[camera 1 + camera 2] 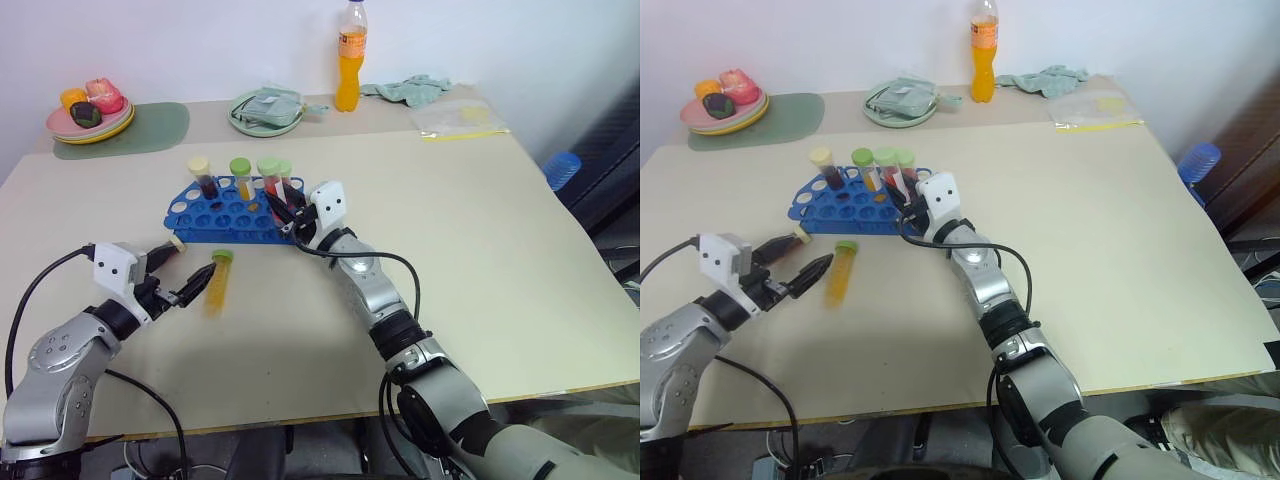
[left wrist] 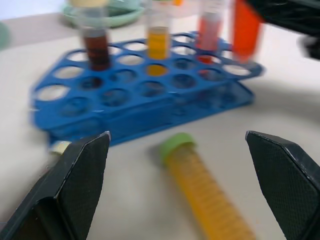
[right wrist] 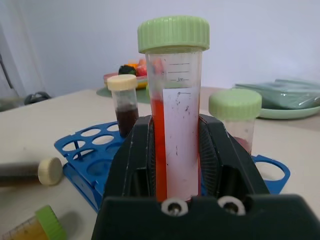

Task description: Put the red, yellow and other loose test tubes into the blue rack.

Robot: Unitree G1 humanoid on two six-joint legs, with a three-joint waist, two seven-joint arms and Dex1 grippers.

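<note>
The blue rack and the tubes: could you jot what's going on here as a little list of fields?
rack: blue rack, mid-table
standing in rack: dark tube with cream cap, yellow tube, reddish tube
right gripper: shut on red-orange tube, upright over the rack
left gripper: open, beside a loose yellow tube
also loose: dark tube lying beside the rack

Bright blue glossy plastic rack [image 1: 228, 215]. Clear smooth plastic tube with ribbed matt green cap [image 3: 176, 125]. Matt beige tabletop [image 1: 480, 260]. Black gripper pads [image 2: 85, 170] finely textured. Crumpled green cloth [image 1: 410, 90].
</note>
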